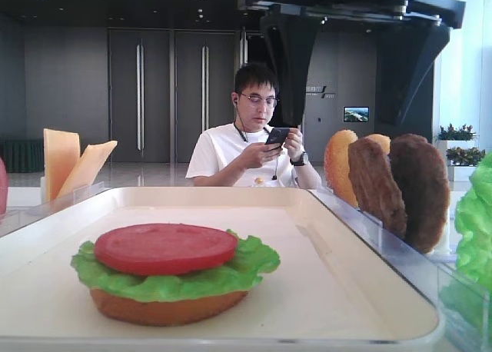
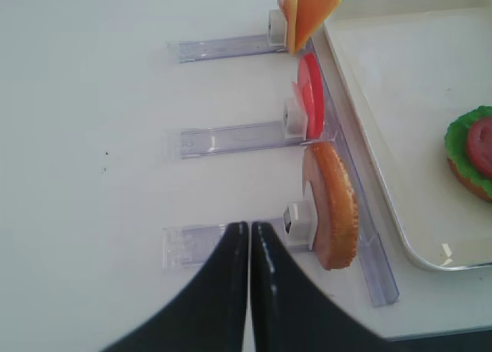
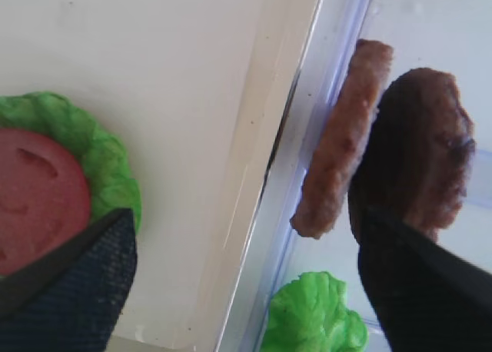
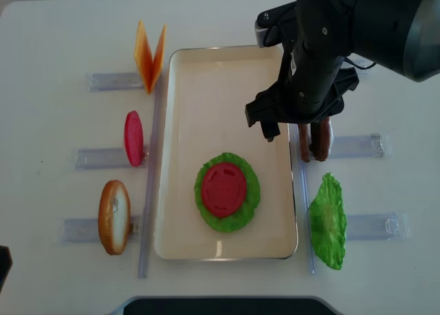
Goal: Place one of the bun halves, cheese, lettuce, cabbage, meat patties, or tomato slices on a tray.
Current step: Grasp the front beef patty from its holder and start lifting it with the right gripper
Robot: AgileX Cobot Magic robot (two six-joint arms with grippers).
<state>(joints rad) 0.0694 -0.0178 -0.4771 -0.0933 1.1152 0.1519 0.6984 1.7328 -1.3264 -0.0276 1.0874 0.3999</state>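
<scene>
Exterior high (realsense): left end effector [image 2: 250, 237] pressed closed over the table [image 4: 48, 47]. Tray [image 4: 180, 122] at centre, carrying bun, lettuce [image 4: 240, 212] and tomato slice [image 4: 223, 189]. Right end effector [image 4: 292, 133] spread wide above upright meat patties [image 4: 315, 142], gripping nothing.

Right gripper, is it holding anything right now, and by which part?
Nothing is held. The right gripper is open above the meat patties standing in their rack, its fingers not closed on either.

right hand [image 3: 246, 283] fingertips cropped, patties [image 4: 313, 140] half-hidden
</scene>
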